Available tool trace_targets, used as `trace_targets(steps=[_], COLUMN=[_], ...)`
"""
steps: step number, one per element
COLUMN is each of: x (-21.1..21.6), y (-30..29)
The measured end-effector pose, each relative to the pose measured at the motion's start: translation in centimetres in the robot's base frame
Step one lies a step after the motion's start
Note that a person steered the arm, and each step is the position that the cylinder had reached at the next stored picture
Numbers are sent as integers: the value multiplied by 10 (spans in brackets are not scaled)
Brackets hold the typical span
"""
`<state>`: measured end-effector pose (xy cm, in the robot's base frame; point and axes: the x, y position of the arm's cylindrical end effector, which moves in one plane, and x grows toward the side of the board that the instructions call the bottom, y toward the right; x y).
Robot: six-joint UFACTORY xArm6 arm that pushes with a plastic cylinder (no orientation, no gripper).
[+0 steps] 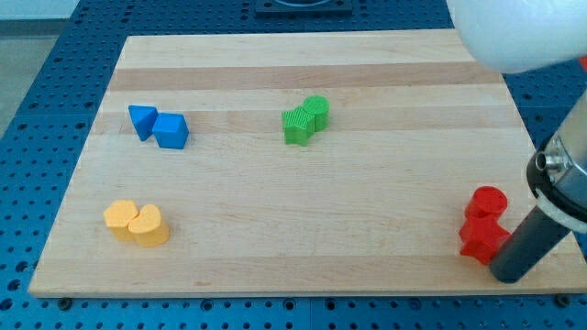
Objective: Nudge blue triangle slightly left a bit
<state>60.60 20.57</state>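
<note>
**At the board's lower-right corner: rod tip beside the red blocks, far from the blue triangle**

Near the lower-right corner of the wooden board [303,211], my tip [505,273] rests at the board's surface, just to the view's right of the lower red block [481,238] and apparently touching it, though contact cannot be confirmed. The arm carries no claw, only a straight dark rod, so no open or closed state applies and nothing is held. A red cylinder [488,201] stands directly above the lower red block, the two touching; the lower block's exact shape is unclear.

Taking the blue triangle [141,120] as the landmark: it lies in the board's upper-left region, well apart from my tip, which sits far to its right and lower in the view. A blue cube [171,131] touches the triangle on its right side, slightly lower. A green pair lies further right of the triangle at about the same height: a green block [297,126] of unclear shape and a green cylinder [316,110], touching each other. Below the triangle, near the board's lower-left area, a yellow block [120,218] and a yellow heart-like block [149,225] sit pressed together.

A blue perforated table [55,110] surrounds the board.
</note>
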Motion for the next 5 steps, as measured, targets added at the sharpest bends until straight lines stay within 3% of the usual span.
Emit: trace_targets(steps=[5], x=[-79], y=[-46])
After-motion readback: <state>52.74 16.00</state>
